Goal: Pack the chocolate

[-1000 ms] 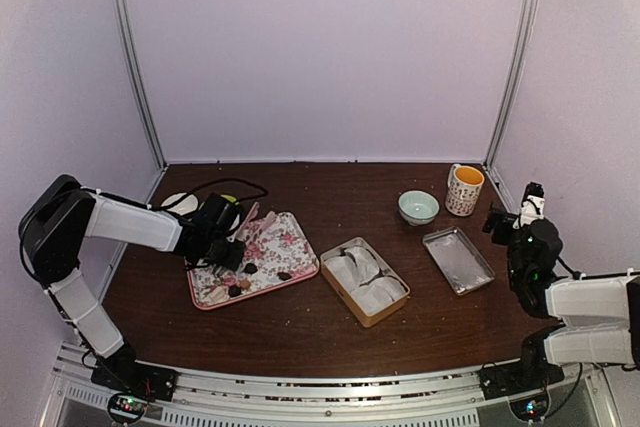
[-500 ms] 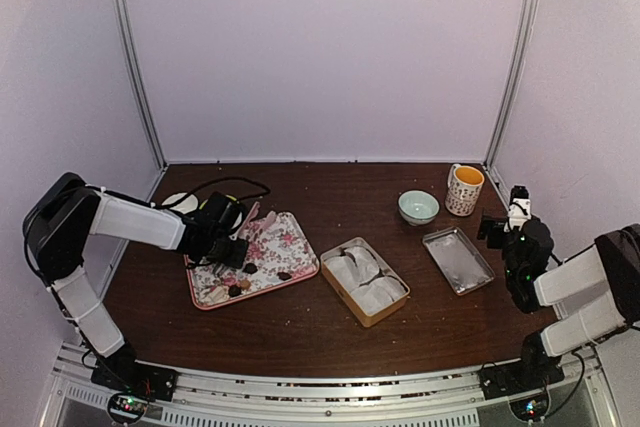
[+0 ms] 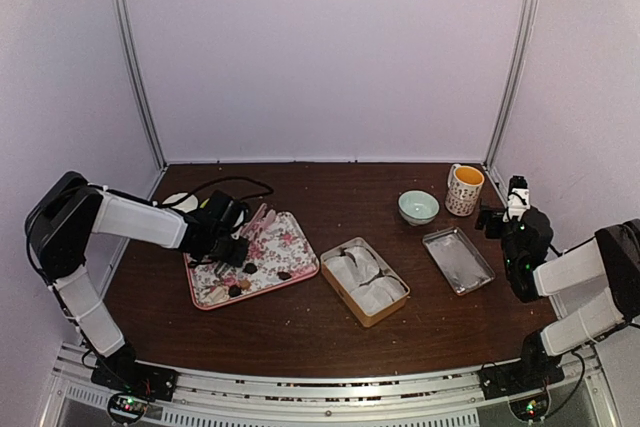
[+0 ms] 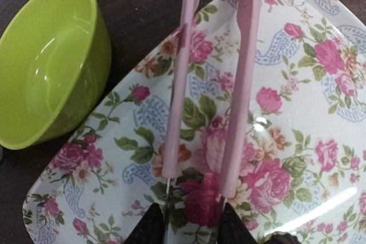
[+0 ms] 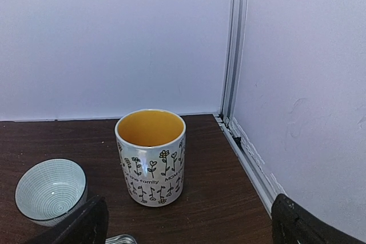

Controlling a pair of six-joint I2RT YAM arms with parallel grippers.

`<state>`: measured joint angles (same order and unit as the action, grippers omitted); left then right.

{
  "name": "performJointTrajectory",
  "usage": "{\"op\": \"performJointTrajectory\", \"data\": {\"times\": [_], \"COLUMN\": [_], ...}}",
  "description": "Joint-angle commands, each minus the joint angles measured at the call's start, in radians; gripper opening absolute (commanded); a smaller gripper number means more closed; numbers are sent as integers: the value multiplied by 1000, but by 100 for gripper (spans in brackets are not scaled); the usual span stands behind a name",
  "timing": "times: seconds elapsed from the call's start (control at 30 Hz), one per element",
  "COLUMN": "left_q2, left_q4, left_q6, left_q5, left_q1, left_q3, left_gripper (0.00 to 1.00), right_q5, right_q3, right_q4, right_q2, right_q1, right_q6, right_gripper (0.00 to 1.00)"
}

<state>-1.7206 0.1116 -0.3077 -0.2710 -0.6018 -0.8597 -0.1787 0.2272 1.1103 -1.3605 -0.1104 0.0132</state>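
Several small chocolate lumps (image 3: 250, 269), mostly dark brown, lie on the near part of a floral tray (image 3: 300, 247). My left gripper (image 3: 230, 247) is over this tray, shut on the pink tongs (image 3: 258, 219), which point towards the back. In the left wrist view the tongs (image 4: 243, 84) run away from my gripper (image 4: 191, 228) over the floral tray (image 4: 320, 118), their two arms apart with nothing between them. A cardboard box (image 3: 364, 281) lined with white paper cups stands at mid table. My right gripper (image 3: 503, 209) is open and empty near the right wall.
A green bowl (image 4: 46, 61) stands just behind the floral tray. A metal tray (image 3: 458, 260), a small pale bowl (image 3: 418, 207) and a patterned mug (image 3: 464, 189) with an orange inside stand at the right. The mug (image 5: 151, 155) is straight ahead of my right gripper (image 5: 191, 224).
My right arm has swung back and towards the mug. My left gripper has stayed nearly in place over the floral tray with the tongs.
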Motion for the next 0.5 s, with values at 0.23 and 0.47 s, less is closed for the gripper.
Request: {"op": "performJointTrajectory", "data": {"times": [0.23, 0.47], "left_q2": [179, 213], "left_q4": [70, 124], "left_q6": [-30, -56], "left_q5": [30, 90], "left_q1": [11, 10], "left_q3": [31, -11], "left_gripper": [33, 32], "right_q5": [-4, -4], "right_q3": [13, 13], "right_q4": [-4, -3], "right_q2": [2, 3], "right_q1": [8, 8], "right_q6": [-11, -11], "right_gripper": [100, 100]}}
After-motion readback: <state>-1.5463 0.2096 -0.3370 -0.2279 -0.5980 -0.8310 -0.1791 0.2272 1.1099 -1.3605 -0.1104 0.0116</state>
